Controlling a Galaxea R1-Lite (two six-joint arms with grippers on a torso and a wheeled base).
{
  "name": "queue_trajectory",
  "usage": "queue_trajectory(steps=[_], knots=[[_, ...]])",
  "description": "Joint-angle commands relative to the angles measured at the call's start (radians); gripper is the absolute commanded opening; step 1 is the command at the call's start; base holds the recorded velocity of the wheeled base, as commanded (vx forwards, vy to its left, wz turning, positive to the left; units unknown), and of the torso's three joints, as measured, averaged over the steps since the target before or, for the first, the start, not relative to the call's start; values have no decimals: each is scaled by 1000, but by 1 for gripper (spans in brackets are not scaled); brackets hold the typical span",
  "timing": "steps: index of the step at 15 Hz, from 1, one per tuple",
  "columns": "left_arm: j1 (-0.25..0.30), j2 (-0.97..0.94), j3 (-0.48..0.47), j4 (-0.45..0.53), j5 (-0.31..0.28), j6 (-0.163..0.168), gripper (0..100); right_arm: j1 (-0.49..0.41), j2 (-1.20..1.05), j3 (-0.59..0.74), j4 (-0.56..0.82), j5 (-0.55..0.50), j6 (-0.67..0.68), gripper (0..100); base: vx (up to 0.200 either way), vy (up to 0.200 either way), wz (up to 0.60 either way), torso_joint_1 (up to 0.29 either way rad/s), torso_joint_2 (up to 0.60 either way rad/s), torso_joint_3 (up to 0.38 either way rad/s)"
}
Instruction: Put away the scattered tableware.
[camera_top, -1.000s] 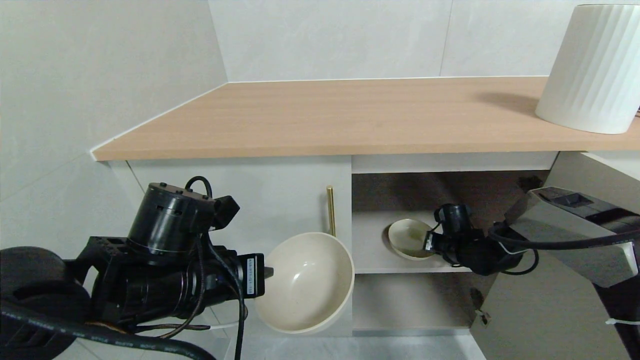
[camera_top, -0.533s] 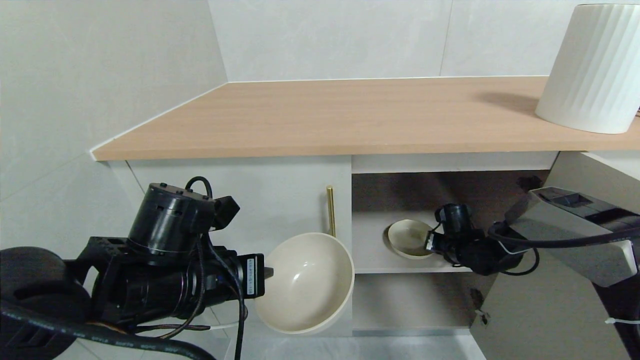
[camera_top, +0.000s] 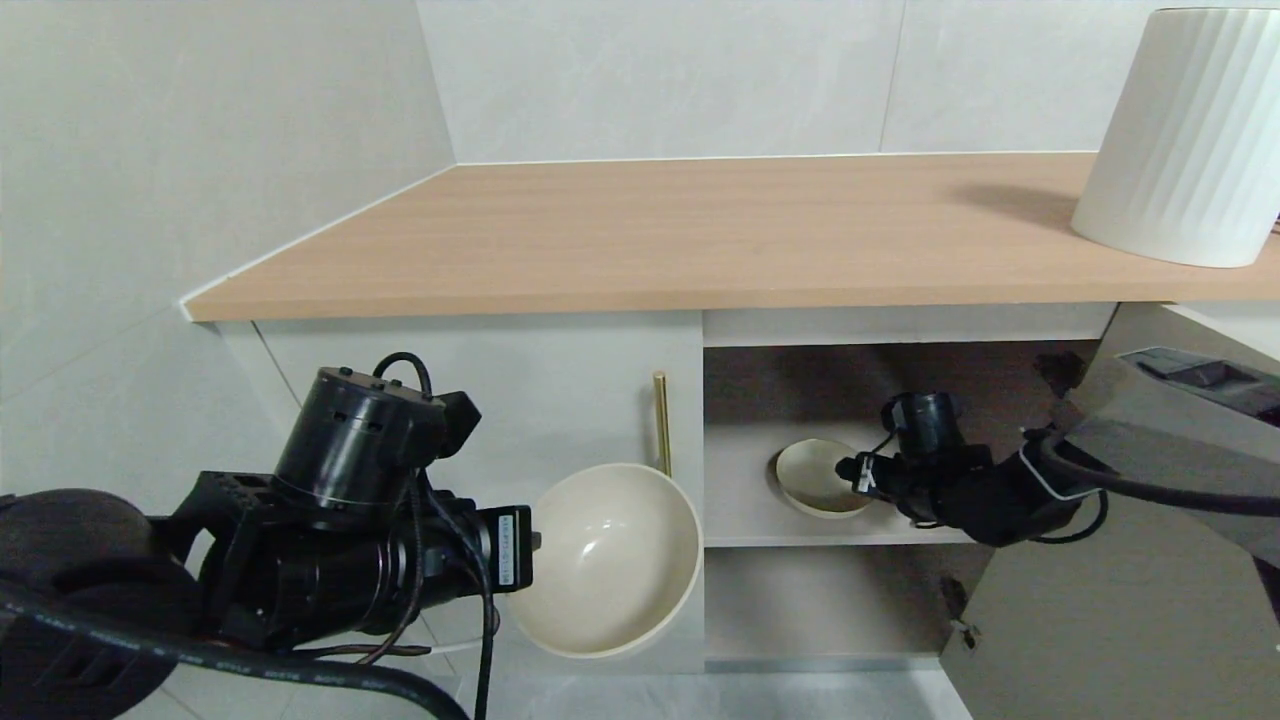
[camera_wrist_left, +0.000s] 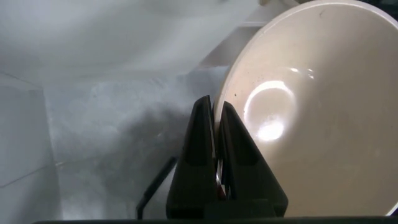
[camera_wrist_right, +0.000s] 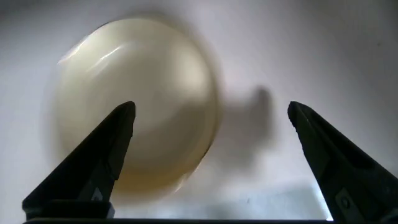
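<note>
The left jaws pinch the rim of a large cream round bowl (camera_top: 610, 560), tilted before the closed white cabinet door (camera_top: 500, 390). The right jaws stand spread just beside a small cream bowl (camera_wrist_right: 137, 99) resting on the open cabinet's white shelf (camera_top: 740, 500).

Two cream bowls: one held in the air, one shelved.
The large bowl (camera_top: 605, 560) is hanging tipped on edge, glossy hollow facing outward, rim pinched in the left gripper's (camera_top: 535, 545) jaws; the small bowl (camera_top: 815, 477) is sitting upright on the open cabinet's shelf (camera_top: 735, 500).
</note>
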Motion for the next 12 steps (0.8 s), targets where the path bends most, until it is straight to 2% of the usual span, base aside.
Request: queue_trajectory(steps=[1, 4, 5, 6, 7, 9, 12], knots=[[-25, 37, -15, 24, 24, -1, 0, 85, -231, 140, 51, 90, -31, 100, 0, 0, 0, 0, 0, 0], [-86, 66, -47, 90, 36, -1, 0, 200, -445, 205, 200, 204, -36, 100, 0, 0, 0, 0, 0, 0], [-92, 82, -52, 101, 45, 1, 0, 237, -518, 212, 276, 251, -39, 100, 0, 0, 0, 0, 0, 0], [-92, 82, -52, 101, 45, 1, 0, 237, -518, 212, 276, 251, -39, 100, 0, 0, 0, 0, 0, 0], [-98, 117, -73, 115, 82, 1, 0, 289, -629, 205, 448, 339, -66, 100, 0, 0, 0, 0, 0, 0], [-128, 148, -99, 122, 111, 1, 0, 361, -692, 209, 513, 390, -66, 100, 0, 0, 0, 0, 0, 0], [-167, 172, -104, 121, 125, -1, 0, 429, -698, 223, 514, 379, -66, 100, 0, 0, 0, 0, 0, 0]])
